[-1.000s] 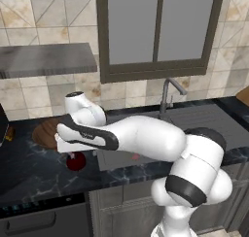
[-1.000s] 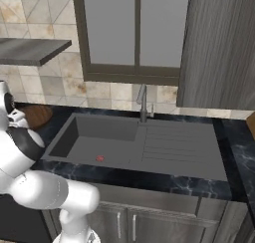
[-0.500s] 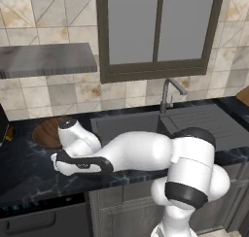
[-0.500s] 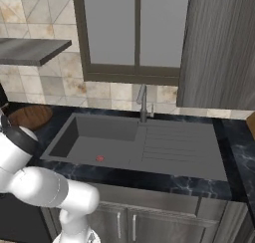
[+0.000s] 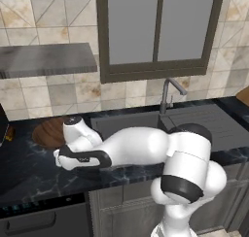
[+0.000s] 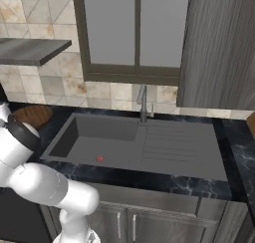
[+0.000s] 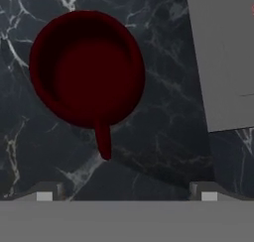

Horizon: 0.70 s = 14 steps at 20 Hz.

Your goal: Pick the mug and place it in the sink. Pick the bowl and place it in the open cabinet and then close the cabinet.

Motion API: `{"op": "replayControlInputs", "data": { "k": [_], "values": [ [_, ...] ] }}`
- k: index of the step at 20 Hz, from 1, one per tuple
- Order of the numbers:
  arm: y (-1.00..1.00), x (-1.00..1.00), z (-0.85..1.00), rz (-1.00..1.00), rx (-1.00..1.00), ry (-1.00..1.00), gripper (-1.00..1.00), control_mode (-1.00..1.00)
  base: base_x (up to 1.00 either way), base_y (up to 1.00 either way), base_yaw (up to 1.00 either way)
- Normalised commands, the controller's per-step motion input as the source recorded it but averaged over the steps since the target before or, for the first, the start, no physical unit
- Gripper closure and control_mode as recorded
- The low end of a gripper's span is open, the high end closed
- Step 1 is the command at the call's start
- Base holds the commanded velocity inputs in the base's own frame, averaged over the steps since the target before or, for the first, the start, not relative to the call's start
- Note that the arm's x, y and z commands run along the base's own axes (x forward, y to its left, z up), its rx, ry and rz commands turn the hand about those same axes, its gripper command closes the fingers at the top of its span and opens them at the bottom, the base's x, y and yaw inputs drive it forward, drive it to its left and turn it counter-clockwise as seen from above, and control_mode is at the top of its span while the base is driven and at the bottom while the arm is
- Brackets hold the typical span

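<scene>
Gripper: the gripper [image 7: 126, 191] points straight down over the near part of the counter, jaws spread wide and grasping nothing; both fingertips [image 7: 44, 192] show at the bottom of the hand view with bare stone between them.
Arm: bent low across the counter front in the left base view, the hand reaching out to the left, down close to the counter top.
Mug: the mug [image 7: 87, 70] stands upright on the counter under the hand, its dark red mouth seen from above and its handle pointing toward the fingertips; it sits off the gap's centre line, nearer one fingertip, and touches neither.
Counter: the black marble counter [image 5: 29, 170] carries the mug, left of the basin.
Bowl: the bowl [image 5: 48, 132] rests on the counter farther back and left of the arm, near the wall; its brown rim also peeks out at the left of the right base view [image 6: 35, 116].
Sink: the sink [image 6: 134, 143] lies right of the mug, grey basin with ribbed drainboard on its right.
Faucet: the faucet [image 6: 143, 102] stands at the sink's far edge.
Cabinet: the cabinet [image 6: 219, 48] hangs on the far wall, above and right of the sink.
</scene>
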Motion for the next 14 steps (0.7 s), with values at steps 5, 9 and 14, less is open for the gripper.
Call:
{"op": "replayControlInputs", "data": {
  "k": [5, 9, 14],
  "values": [
    [0.0, 0.21, -0.1, 0.0, 0.01, 0.0, -1.0, -1.0, 0.0, 0.0, 0.0],
    [0.0, 0.19, -0.17, 0.0, 0.0, 0.0, -1.0, -1.0, 0.0, 0.0, 0.0],
    [0.02, 0.24, -0.05, 0.0, 0.0, 0.0, -1.0, -1.0, 0.0, 0.0, 0.0]
  ]
}}
